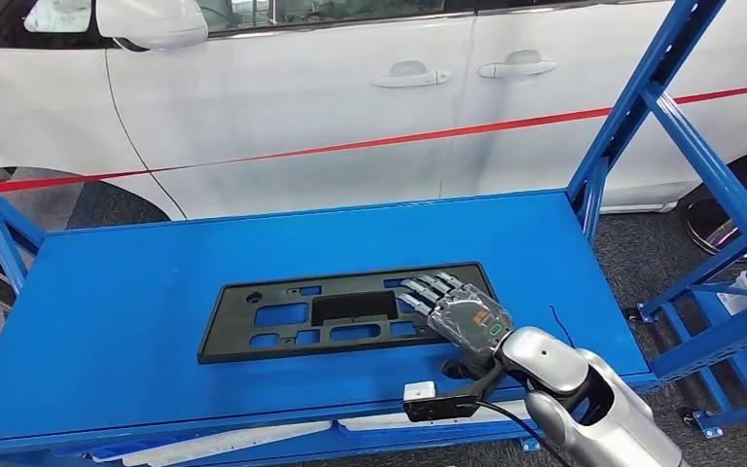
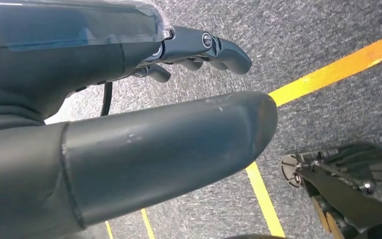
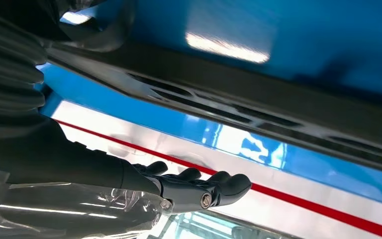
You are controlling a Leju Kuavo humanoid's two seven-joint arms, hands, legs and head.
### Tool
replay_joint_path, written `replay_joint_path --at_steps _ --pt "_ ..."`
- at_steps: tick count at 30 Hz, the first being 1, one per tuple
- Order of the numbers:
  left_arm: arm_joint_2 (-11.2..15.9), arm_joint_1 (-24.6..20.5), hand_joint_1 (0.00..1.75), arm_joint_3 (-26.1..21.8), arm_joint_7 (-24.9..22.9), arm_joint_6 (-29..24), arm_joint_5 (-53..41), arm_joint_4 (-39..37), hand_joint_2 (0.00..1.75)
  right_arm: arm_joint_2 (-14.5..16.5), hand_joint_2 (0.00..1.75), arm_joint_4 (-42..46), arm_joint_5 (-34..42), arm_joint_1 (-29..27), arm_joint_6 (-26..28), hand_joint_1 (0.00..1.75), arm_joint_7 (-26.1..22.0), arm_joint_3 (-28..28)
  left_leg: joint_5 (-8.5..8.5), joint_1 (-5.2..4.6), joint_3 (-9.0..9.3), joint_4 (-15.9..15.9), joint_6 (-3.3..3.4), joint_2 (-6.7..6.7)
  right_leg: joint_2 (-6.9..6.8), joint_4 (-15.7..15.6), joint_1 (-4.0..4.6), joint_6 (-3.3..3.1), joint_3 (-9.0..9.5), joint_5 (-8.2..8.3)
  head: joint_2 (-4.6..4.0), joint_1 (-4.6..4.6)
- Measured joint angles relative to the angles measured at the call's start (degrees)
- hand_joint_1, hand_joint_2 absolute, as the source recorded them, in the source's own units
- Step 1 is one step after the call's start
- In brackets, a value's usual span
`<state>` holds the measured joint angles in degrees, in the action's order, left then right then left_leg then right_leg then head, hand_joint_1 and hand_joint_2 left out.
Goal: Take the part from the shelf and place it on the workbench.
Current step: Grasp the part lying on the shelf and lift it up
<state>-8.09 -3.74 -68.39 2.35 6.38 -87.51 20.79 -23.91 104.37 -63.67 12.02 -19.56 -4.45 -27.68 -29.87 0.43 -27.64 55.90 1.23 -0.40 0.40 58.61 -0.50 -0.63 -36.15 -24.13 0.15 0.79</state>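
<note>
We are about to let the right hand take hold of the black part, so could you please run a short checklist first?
1. Black part lies flat on the blue shelf: ok.
2. Right hand is over the part's right end, fingers extended across it: ok.
3. Right hand has a grip on the part: not ok; the fingers look spread, nothing is clasped.
4. Thumb under the part's edge: cannot tell.
5. Left hand holds nothing and hangs over the floor: ok.
6. Workbench ready to receive it: cannot tell.

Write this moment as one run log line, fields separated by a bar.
black panel part flat on blue shelf | right hand over its right end, fingers spread | left hand hangs above floor
</note>
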Motion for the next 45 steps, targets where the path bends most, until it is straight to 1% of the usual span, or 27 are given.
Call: replay_joint_path --at_steps 5,9,12,20,26,30,34,39,45 --pt "0.04 0.01 0.00 -0.13 0.27 -0.02 -0.08 0.00 0.00 -1.31 1.75 0.00 0.19 -0.56 -0.39 0.00 0.06 -0.22 0.06 0.15 0.01 -0.01 -0.74 0.02 0.00 0.03 0.13 -0.06 0.08 0.04 0.00 0.02" --pt "0.04 -0.02 0.00 -0.14 0.80 -0.01 -0.09 0.00 0.00 -1.35 1.75 -0.01 -0.69 -1.04 -0.39 0.00 1.04 -1.17 0.11 0.15 0.02 0.03 -0.81 0.02 -0.01 0.03 0.12 -0.07 0.15 0.07 0.00 0.01" --pt "0.04 -0.04 0.00 -0.16 1.11 0.02 -0.08 0.00 0.00 -0.84 1.75 -0.04 -1.39 -1.26 -0.18 0.00 1.82 -2.13 0.11 0.15 0.03 0.08 -0.82 0.02 -0.02 0.02 0.11 -0.06 0.17 0.08 0.00 0.00" --pt "0.04 -0.15 0.00 -0.41 1.24 0.16 -0.05 0.00 0.00 1.76 1.75 -0.33 -2.34 -1.27 0.44 0.00 2.46 -3.08 0.07 0.14 0.01 0.11 -0.83 0.02 -0.02 -0.01 0.11 -0.04 0.18 0.07 0.00 0.01" --pt "0.02 -0.27 0.00 -0.86 1.35 0.62 -0.03 0.00 0.00 5.73 1.75 -1.58 -4.71 -0.98 2.16 0.00 2.95 -3.16 0.06 0.14 0.01 0.11 -0.84 0.02 -0.02 -0.01 0.11 -0.04 0.18 0.08 0.00 0.01" --pt "-0.02 -0.28 0.00 -1.34 1.68 0.76 -0.03 0.00 0.00 7.70 1.75 -2.40 -5.77 -0.68 2.67 0.00 3.25 -3.16 0.07 0.14 0.01 0.11 -0.85 0.02 -0.02 -0.01 0.11 -0.05 0.19 0.08 0.00 0.01" --pt "-0.04 -0.28 0.00 -1.52 1.89 0.84 -0.03 0.00 0.00 8.96 1.75 -3.22 -6.81 -0.50 3.07 0.00 3.81 -2.88 0.07 0.14 0.01 0.11 -0.85 0.02 -0.02 -0.01 0.11 -0.05 0.19 0.08 0.00 0.01" --pt "-0.04 -0.29 0.00 -1.56 2.25 0.90 -0.07 0.00 0.00 10.39 1.75 -5.35 -9.82 -0.53 3.57 0.00 4.21 -0.88 0.07 0.14 0.01 0.13 -0.85 0.02 -0.02 -0.01 0.11 -0.04 0.19 0.08 0.00 0.01" --pt "-0.07 -0.29 0.00 -1.57 2.26 0.98 -0.07 0.00 0.00 11.20 1.75 -7.20 -10.48 -0.57 3.74 0.00 4.19 0.55 0.06 0.14 0.01 0.15 -0.85 0.02 -0.02 -0.01 0.11 -0.04 0.19 0.08 0.00 0.01"
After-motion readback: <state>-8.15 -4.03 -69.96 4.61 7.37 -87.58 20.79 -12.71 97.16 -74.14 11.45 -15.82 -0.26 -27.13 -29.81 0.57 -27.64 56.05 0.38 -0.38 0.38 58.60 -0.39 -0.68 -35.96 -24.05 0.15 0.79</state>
